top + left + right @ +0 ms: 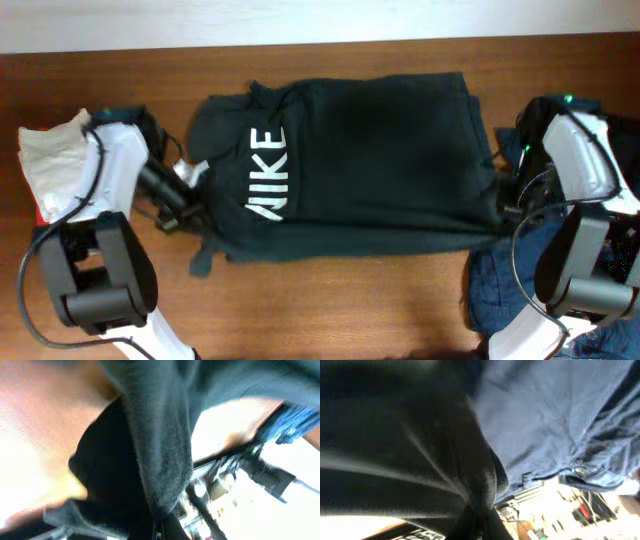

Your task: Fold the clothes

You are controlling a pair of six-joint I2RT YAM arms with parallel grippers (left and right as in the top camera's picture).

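A black Nike sweatshirt (350, 170) lies folded lengthwise across the middle of the wooden table, its white logo facing up at the left. My left gripper (193, 208) is at the garment's left front edge and is shut on a fold of the black fabric (160, 460). My right gripper (503, 205) is at the garment's right front corner and is shut on black fabric (445, 460). Both wrist views are partly filled with the cloth, and the fingers show at the bottom.
A pile of blue denim clothes (510, 285) lies at the front right, also seen in the right wrist view (555, 415). A white and red cloth (50, 160) sits at the left edge. Bare wooden table (330, 310) runs along the front.
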